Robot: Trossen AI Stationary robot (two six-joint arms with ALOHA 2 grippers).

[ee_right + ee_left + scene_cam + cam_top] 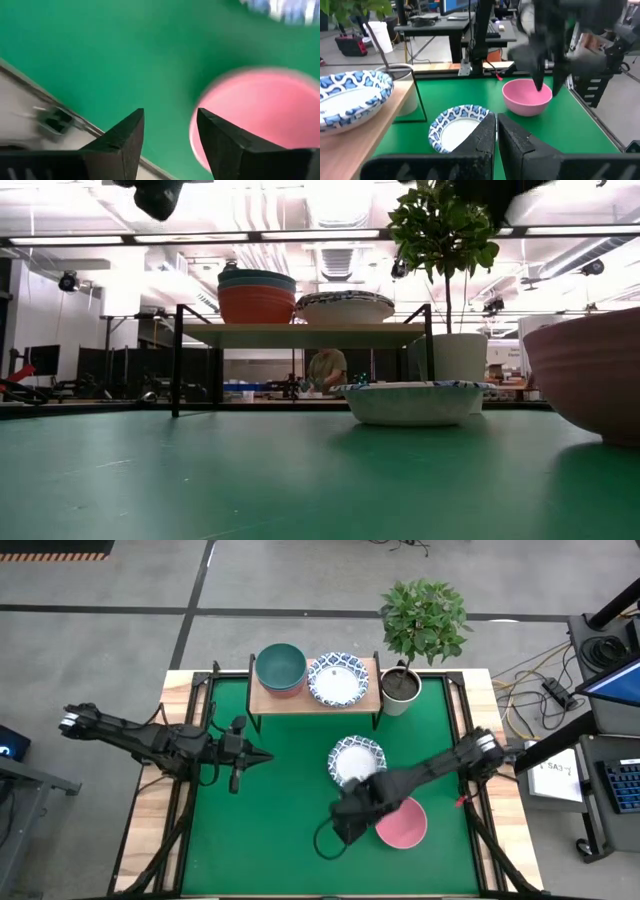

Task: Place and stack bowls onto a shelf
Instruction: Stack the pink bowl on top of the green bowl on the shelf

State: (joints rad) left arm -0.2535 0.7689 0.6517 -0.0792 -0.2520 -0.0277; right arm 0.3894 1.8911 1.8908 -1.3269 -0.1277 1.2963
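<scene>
On the green-topped table, the low wooden shelf at twelve o'clock holds stacked bowls. The right gripper, fingers parted and empty, hangs over the plain pink bowl's rim at five o'clock: next, probably straddling and pinching that rim. The left gripper waits shut at nine.

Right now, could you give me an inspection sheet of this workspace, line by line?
Surface: green table, wooden edges.
Job's things: shelf holds a stack with a teal bowl on top, beside a patterned bowl; another patterned bowl and a pink bowl sit on the table.
Clutter: potted plant beside the shelf.
Claws: left claw shut, empty, over the table; right claw open at the pink bowl's rim.
Cables: power strip and cords on the floor.
Surroundings: workshop; a person far behind.
</scene>
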